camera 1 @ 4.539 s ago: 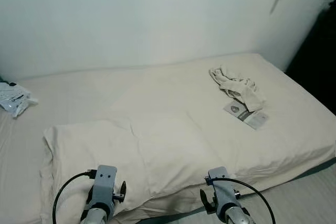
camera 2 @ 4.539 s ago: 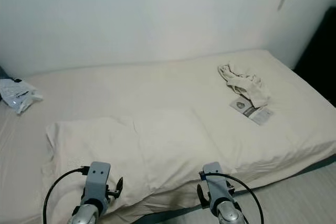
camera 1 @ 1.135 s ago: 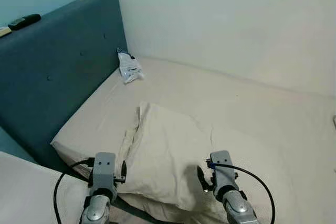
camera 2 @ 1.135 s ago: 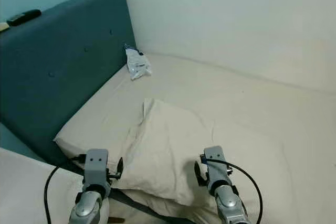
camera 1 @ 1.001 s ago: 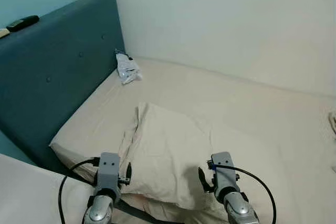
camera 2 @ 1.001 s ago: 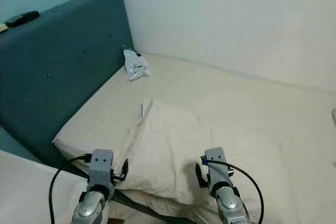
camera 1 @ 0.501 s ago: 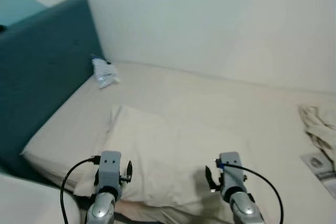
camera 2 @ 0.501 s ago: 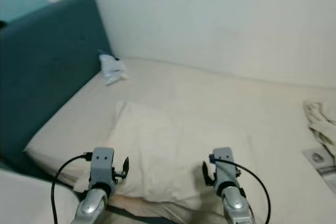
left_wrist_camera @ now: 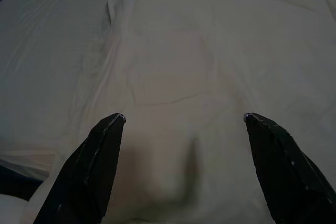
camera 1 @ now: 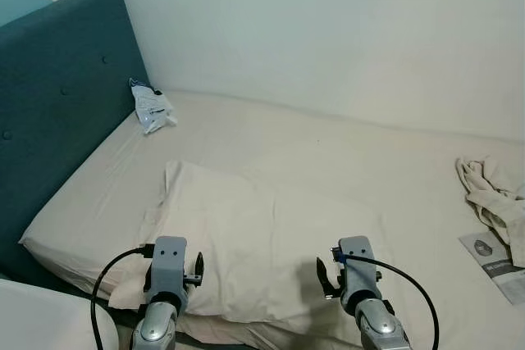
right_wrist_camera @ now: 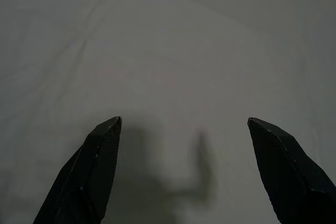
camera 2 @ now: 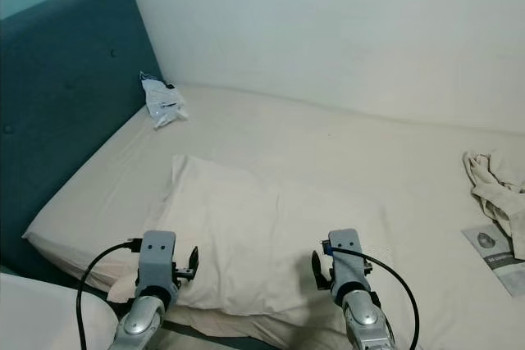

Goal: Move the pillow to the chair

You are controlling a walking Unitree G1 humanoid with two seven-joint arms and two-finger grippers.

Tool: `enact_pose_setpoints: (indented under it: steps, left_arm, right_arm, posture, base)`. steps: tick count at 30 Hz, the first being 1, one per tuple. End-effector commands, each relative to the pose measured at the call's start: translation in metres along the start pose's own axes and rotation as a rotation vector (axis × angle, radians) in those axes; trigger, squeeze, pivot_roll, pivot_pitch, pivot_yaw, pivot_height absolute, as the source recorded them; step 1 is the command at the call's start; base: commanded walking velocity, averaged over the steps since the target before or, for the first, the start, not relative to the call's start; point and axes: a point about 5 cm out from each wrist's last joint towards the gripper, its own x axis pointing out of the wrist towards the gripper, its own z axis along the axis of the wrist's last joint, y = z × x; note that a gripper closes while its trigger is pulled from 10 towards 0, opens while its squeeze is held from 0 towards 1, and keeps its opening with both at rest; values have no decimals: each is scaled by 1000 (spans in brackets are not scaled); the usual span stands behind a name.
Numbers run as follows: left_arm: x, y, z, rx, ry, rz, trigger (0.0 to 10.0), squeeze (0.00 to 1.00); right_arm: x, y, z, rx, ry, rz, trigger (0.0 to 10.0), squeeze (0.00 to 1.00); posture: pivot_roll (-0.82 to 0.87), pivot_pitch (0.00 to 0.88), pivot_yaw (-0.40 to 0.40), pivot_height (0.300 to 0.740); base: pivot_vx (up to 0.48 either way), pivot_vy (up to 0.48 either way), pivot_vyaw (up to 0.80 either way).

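Cream pillow on bed, just below L gripper & R gripper; both fingers spread, empty.

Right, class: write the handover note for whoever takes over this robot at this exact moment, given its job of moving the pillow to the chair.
Left gripper: open, holding nothing, poised over the near left part of the pillow.
Right gripper: open, holding nothing, over the pillow's near right part.
Pillow: lying flat on the bed, near its front edge, close to the blue headboard.
Also on the bed: a small packet by the headboard, crumpled cloth and a leaflet on the right.
Done: robot stands facing the pillow.
Left: grasp the pillow, lift it, carry it to the chair.
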Motion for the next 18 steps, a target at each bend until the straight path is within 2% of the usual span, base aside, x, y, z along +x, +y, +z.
enact_pose_setpoints:
  steps: [1, 2, 5, 18]
  left_arm:
    - [-3, 1, -6, 16, 29, -7, 10000, 0]
    - [-3, 2, -7, -26, 38, 15, 10000, 0]
    - [-3, 3, -8, -37, 48, 26, 10000, 0]
    - [0, 5, -8, -32, 58, 35, 10000, 0]
  right_arm:
    - [1, 1, 2, -12, -7, 10, 10000, 0]
    - [1, 1, 2, -15, -8, 12, 10000, 0]
    - [1, 1, 3, -17, -10, 14, 10000, 0]
    - [4, 3, 8, -25, -22, 27, 10000, 0]
  posture:
    - [-6, 55, 3, 740]
    - [-7, 56, 1, 740]
    - [-7, 56, 0, 740]
    - [-9, 66, -6, 740]
  base:
    - [0, -480, 0]
    - [0, 0, 0]
    - [0, 0, 0]
    - [0, 0, 0]
